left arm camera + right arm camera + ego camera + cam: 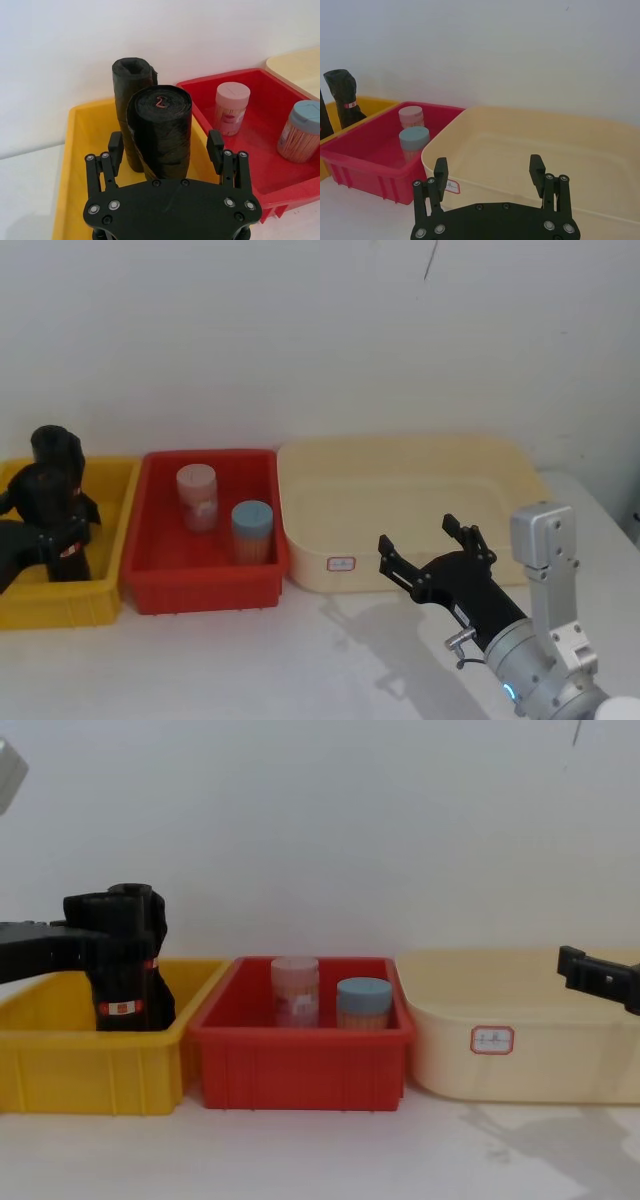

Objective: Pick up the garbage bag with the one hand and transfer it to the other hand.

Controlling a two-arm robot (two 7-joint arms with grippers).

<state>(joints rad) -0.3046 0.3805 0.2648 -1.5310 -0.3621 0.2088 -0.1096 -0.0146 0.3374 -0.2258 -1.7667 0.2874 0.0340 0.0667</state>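
Logged pick-up step in hand. Found left gripper (165,141) spread wide, straddling garbage bag (160,115) upright in yellow bin (80,150); seemingly no contact yet. Judged next move: close on roll, lift clear. Found right gripper (418,532) likewise agape before cream tub (400,447).

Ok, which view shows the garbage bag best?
Left wrist view: the garbage bag stands close up in the yellow bin between the left gripper's open fingers. Chest view shows its side and label band; head view, small, partly behind that gripper; right wrist view, distant at the edge.
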